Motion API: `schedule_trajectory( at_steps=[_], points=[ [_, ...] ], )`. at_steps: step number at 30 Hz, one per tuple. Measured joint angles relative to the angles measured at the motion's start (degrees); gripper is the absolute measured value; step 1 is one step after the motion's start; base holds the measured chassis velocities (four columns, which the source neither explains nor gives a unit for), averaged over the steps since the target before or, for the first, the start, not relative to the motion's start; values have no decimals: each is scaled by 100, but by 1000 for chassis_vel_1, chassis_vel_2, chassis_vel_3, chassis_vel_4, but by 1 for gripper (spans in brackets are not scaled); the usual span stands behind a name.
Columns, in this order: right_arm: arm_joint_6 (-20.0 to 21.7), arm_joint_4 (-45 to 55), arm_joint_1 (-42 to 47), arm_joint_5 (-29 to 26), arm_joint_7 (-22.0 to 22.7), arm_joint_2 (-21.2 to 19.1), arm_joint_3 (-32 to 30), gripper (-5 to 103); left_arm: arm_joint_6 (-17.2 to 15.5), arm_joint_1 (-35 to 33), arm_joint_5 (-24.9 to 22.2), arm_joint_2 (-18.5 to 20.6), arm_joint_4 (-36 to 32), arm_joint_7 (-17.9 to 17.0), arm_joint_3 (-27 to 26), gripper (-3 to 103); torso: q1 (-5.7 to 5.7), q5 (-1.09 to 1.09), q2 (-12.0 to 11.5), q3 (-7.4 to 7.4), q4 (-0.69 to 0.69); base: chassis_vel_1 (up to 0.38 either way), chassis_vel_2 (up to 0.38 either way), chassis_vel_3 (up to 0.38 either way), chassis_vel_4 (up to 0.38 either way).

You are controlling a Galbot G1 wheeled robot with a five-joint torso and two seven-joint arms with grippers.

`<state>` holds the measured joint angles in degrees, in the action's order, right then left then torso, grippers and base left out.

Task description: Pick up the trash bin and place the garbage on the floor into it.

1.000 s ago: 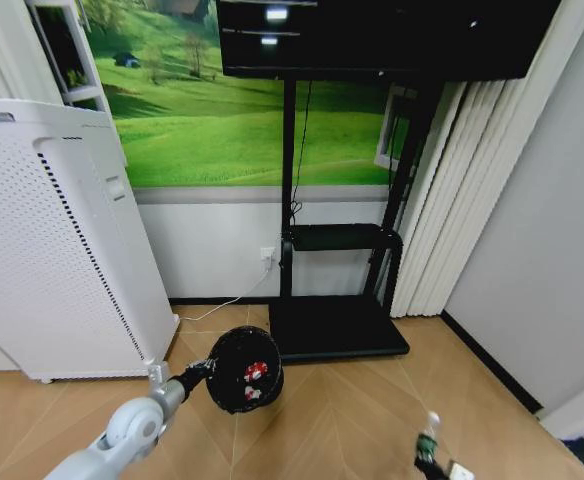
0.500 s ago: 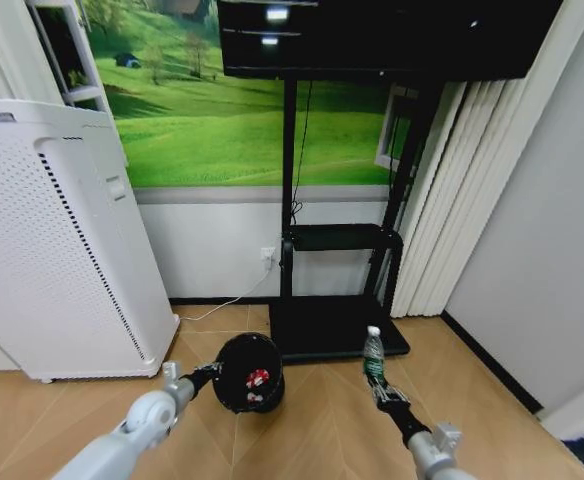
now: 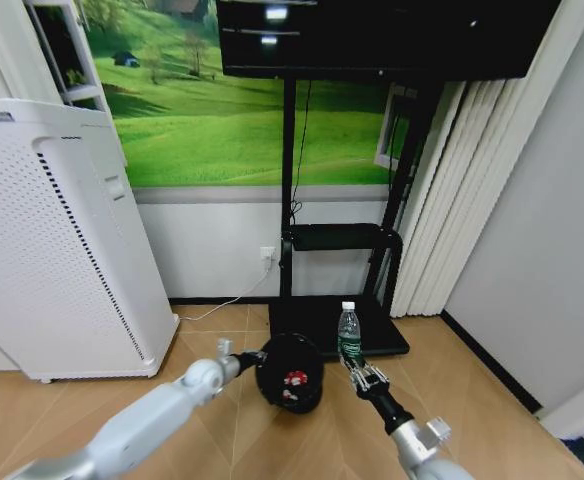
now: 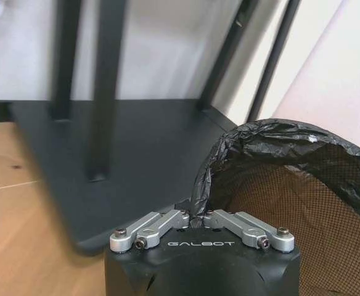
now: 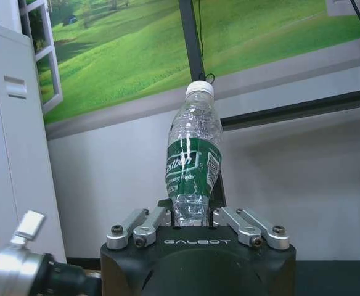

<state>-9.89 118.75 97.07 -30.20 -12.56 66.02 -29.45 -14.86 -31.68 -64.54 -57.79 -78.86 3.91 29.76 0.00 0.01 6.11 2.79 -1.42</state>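
Bin position: we hold it off the floor in front of the black stand base, tilted so its mouth faces the head camera. Two red-and-white wrappers lie inside against the black bag lining. Our left gripper is clamped on the bin's rim; in the left wrist view its fingers pinch the bag-covered rim, and the mesh wall shows inside.

Our right gripper is closed on the base of the bottle, which stands upright, white cap on top, green label facing us. The bottle is just beside the bin, on its right, not touching it. In the right wrist view the bottle rises from between the fingers.

A white perforated appliance stands at the left, near the wall.
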Motion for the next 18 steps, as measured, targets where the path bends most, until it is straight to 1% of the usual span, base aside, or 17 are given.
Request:
schedule_trajectory(
  at_steps=[1,2,4,5,7,8,10,11,13,14,16,18],
  points=[
    [-4,15,9,8,-17,21,17,25,3,90,-3,-134,97,6,117,3,0,0,0,0,0,0,0,0,0],
    [-4,15,9,8,-17,21,17,25,3,90,-3,-134,97,6,117,3,0,0,0,0,0,0,0,0,0],
    [-47,16,27,71,-42,80,69,25,13,173,-13,-323,181,6,270,3,0,0,0,0,0,0,0,0,0],
    [-47,16,27,71,-42,80,69,25,13,173,-13,-323,181,6,270,3,0,0,0,0,0,0,0,0,0],
    [-122,-55,68,218,-68,146,152,25,29,198,-49,-467,165,-10,409,3,0,-1,0,0,0,0,0,0,0],
    [-122,-55,68,218,-68,146,152,25,29,198,-49,-467,165,-10,409,3,0,-1,0,0,0,0,0,0,0],
    [-226,-190,119,460,-120,200,225,25,76,191,-97,-519,45,-25,484,3,0,-1,0,0,0,0,0,0,0],
    [-226,-190,119,460,-120,200,225,25,76,191,-97,-519,45,-25,484,3,0,-1,0,0,0,0,0,0,0],
    [-347,-372,178,804,-156,251,307,25,121,171,-108,-498,-96,-25,490,3,0,0,0,-1,0,0,0,0,0],
    [-347,-372,178,804,-156,251,307,25,121,171,-108,-498,-96,-25,490,3,0,0,0,-1,0,0,0,0,0],
    [-430,-501,205,1083,-177,282,369,25,128,165,-124,-428,-253,-23,436,3,0,0,0,-1,1,0,0,0,0],
    [-457,-552,207,1188,-177,290,404,25,131,164,-134,-401,-310,-21,414,3,0,-1,0,-1,1,0,0,0,0]
  ],
)
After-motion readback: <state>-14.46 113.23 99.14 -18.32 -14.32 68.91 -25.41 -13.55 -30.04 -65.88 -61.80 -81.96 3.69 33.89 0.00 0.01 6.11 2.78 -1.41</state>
